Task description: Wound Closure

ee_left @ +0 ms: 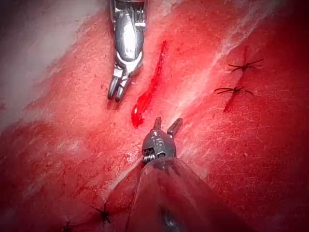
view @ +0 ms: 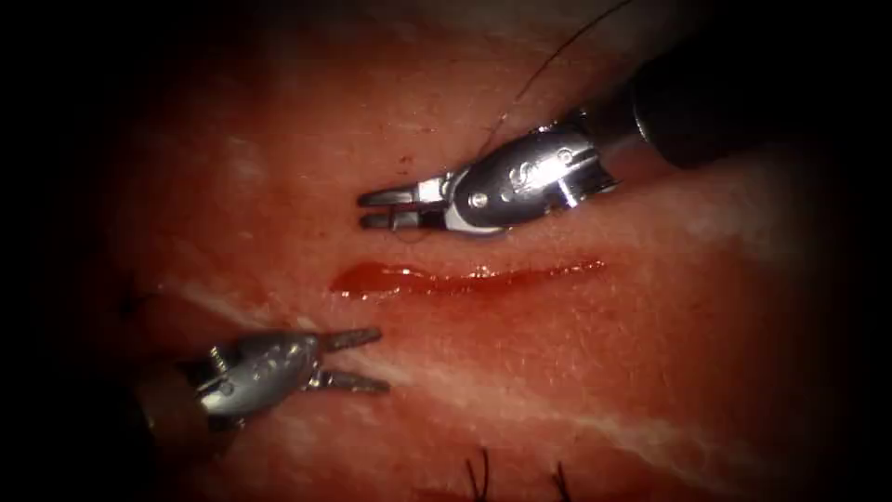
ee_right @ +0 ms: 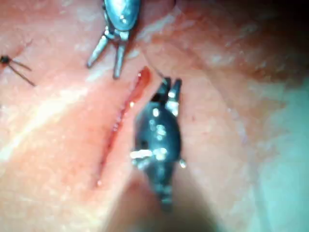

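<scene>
The cut (view: pixel 465 277) runs across the tissue (view: pixel 595 372), and red fluid (ee_left: pixel 145 99) fills it and pools at its left end. My right tool (view: pixel 374 209) lies just above the cut's left half, its jaws slightly apart with nothing between them. It also appears beside the cut as the right tool (ee_left: pixel 116 93) and as the right tool (ee_right: pixel 170 87). My left tool (view: pixel 372 361) sits below the cut's left end, its jaws spread wide and holding nothing; in its own view the left tool (ee_left: pixel 166 124) points at the pooled fluid. A dark thread (view: pixel 548 65) runs down behind the right tool's wrist.
A faint thin arc (view: pixel 413 238) lies under the right tool's jaws; I cannot tell whether it is needle or thread. Tied stitches with short cut ends (ee_left: pixel 236 77) lie on the tissue beyond the left tool. More cut ends (view: pixel 478 474) stick up near the front edge.
</scene>
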You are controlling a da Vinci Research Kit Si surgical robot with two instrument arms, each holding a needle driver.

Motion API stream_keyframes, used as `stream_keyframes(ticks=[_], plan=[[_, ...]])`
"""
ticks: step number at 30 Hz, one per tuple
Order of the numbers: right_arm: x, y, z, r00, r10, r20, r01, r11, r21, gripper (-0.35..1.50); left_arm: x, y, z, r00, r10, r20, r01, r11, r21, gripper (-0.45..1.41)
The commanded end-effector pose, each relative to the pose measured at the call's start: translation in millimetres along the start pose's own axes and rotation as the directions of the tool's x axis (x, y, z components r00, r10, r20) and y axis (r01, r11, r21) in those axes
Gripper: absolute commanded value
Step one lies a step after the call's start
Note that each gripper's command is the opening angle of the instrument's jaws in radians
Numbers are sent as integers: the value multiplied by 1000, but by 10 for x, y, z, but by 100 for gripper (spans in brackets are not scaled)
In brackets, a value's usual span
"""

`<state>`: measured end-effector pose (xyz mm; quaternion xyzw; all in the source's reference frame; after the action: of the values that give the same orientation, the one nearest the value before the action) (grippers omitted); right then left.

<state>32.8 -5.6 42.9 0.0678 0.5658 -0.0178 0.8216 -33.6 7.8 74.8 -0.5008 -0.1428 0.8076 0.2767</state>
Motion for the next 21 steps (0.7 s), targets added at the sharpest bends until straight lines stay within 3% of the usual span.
stream_keyframes(ticks=[1,7,12,18,21], plan=[[-9,-6,6,999,51,6,-51,999,-20,-35,-6,3,10,1000,-3,0,3,1000,-3,14],[-17,4,4,967,252,27,-248,964,-98,-35,-6,3,10,1000,-3,-1,3,1000,-3,12],[-16,4,4,963,266,29,-262,959,-106,-35,-6,3,11,1000,-3,-1,3,1000,-2,12],[-13,4,4,987,157,30,-154,984,-87,-35,-6,3,11,1000,-3,-1,3,1000,-2,12],[-10,4,6,999,22,25,-21,998,-65,-35,-6,3,12,1000,-3,2,3,1000,-2,12]])
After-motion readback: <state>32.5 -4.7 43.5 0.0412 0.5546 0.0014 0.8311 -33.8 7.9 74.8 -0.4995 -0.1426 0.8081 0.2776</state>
